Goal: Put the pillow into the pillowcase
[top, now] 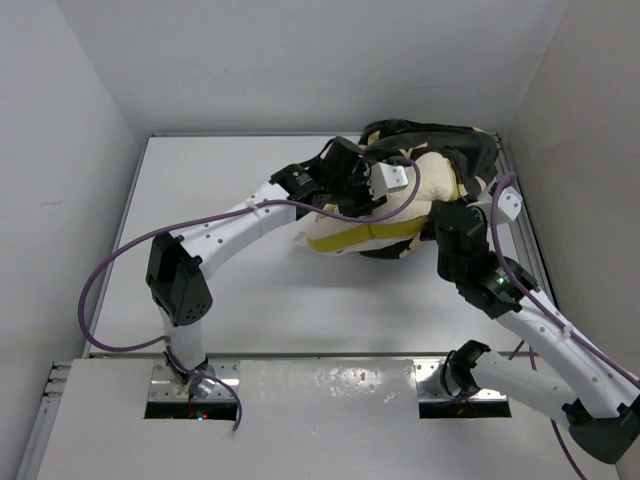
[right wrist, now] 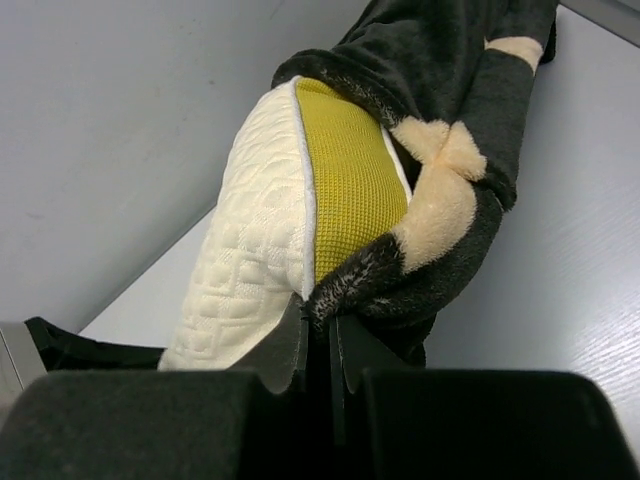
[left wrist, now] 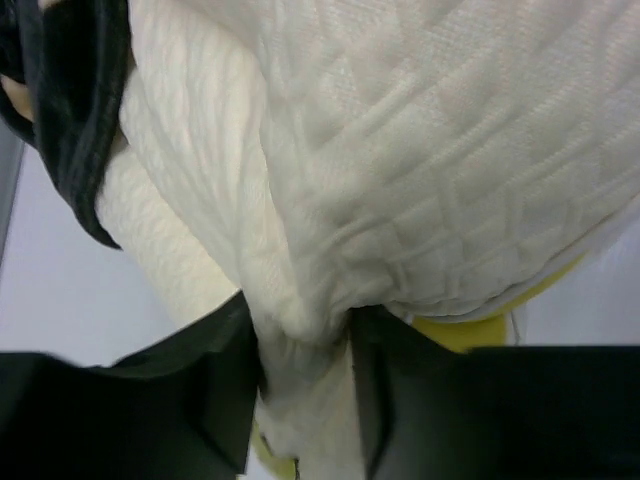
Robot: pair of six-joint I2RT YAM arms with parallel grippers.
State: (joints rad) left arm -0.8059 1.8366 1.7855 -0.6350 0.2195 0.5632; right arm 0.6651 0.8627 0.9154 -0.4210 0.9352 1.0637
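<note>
Left gripper (left wrist: 303, 390) is opening around a fold of the pillow (left wrist: 420, 150) a little right of the middle of the table (top: 250, 290). Right gripper (right wrist: 318, 350) is clamped on the pillowcase (right wrist: 430, 60) edge.

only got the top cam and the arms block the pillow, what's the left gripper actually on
Observer: The left gripper is opening around a fold of the white pillow, not on the case.
Operator: ok and the right one, pillow or case
Observer: The right gripper is shut on the furry edge of the case, just below the pillow's yellow-green band, which is bare at that end.
</note>
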